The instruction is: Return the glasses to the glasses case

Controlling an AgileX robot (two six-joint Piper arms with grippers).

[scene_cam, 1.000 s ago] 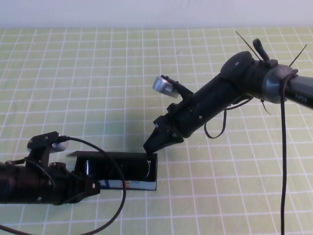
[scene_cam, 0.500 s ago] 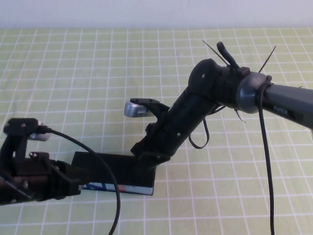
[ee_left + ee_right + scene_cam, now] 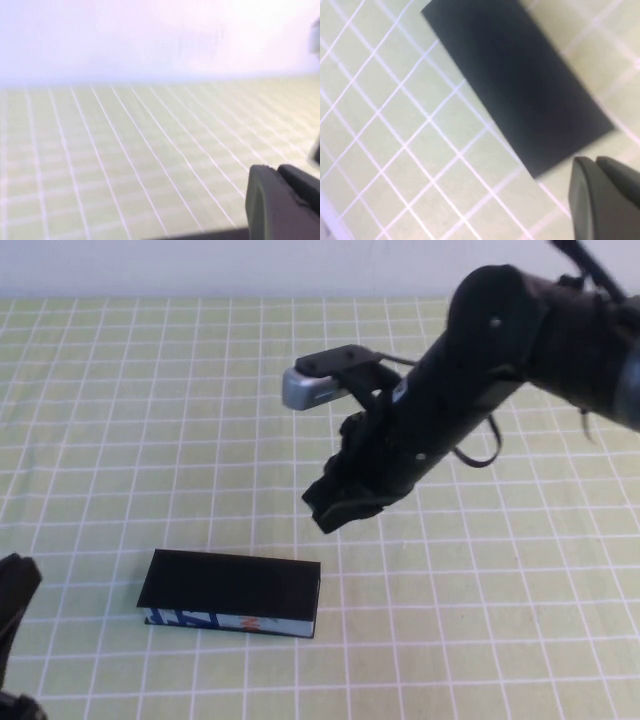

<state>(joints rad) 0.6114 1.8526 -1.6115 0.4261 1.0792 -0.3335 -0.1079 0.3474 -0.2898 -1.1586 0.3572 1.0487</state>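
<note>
High view: the glasses case (image 3: 231,592) lies shut on the green grid tablecloth (image 3: 120,420), its black lid flat on top and the blue, white and orange pattern showing along its near side. From the middle of the table I place it at about seven o'clock, long side running nine to three. The glasses cannot be seen in any view.

My right gripper (image 3: 338,508) hangs in the air just beyond the case's right end, toward one o'clock from it, clear of the lid and touching nothing. Its fingers are pressed together with nothing between them. The black right arm (image 3: 470,370) slopes up and away toward two o'clock, and the grey wrist camera (image 3: 312,388) juts out at its eleven o'clock side.

Of my left arm (image 3: 15,590) I get only a dark sliver at the table's eight o'clock edge, well apart from the case. The left gripper (image 3: 280,200) shows as a blurred dark block in the corner of the left wrist view, with bare checked cloth and a pale wall behind it; I cannot tell whether its fingers stand apart or together.

In the right wrist view the closed case (image 3: 520,85) shows as a plain black rectangle lying slantwise on the cloth, with the right gripper's fingertips (image 3: 605,200) side by side just off its corner.
</note>
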